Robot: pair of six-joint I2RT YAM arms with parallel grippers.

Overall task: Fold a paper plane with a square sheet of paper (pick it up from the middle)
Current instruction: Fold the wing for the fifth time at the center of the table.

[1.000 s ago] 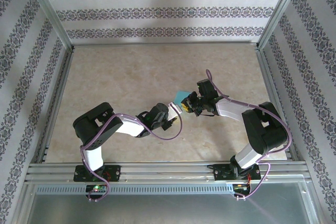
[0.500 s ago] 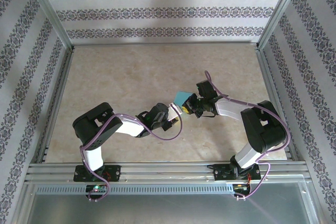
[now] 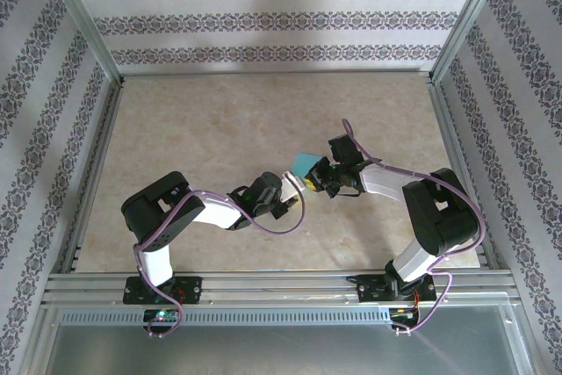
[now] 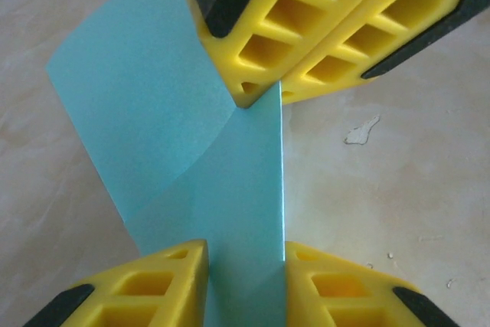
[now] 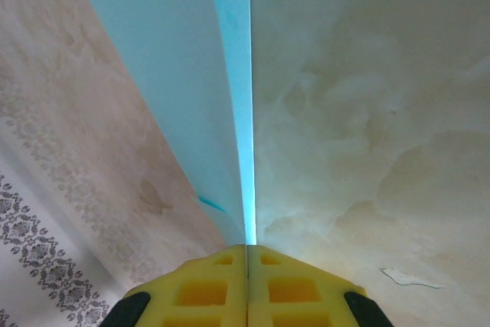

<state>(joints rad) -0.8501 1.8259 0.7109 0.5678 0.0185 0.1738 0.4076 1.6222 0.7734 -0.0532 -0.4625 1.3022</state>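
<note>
Pressed flat together, the jaws of the right gripper (image 5: 246, 254) pinch the paper plane (image 5: 184, 74) by one thin edge. On my right wrist feed the seam between them points to 12 o'clock, and the paper rises out of it as a bright, knife-thin line. The left gripper (image 4: 245, 266) has its jaws apart with the paper filling the gap. I cannot tell whether they squeeze it or merely flank it.

The paper is light blue, matte and smooth, with one sharp straight fold and a softer diagonal crease. On the left wrist feed a broad, slightly curved flap fans out toward 10 o'clock. The fingers (image 4: 145, 289) are yellow moulded plastic with open rectangular cells, black on their outer backs. The table (image 5: 367, 112) is pale beige and marbled, with a small white fleck (image 4: 360, 132) on it.

From above I get the layout. The plane hangs between the two grippers near the middle of the table, a shade toward 3 o'clock. The left arm (image 3: 189, 212) reaches in from 8 o'clock and the right arm (image 3: 439, 217) from 4 o'clock, both bolted to an aluminium rail (image 3: 281, 283) at 6 o'clock. The left wrist feed gives me both pairs of fingers at once, the right gripper's coming in from 1 o'clock and meeting the fold at their tips. The right wrist feed gives me the sheet edge-on and, at 7 o'clock, a strip of patterned wallpaper (image 5: 31, 266).
</note>
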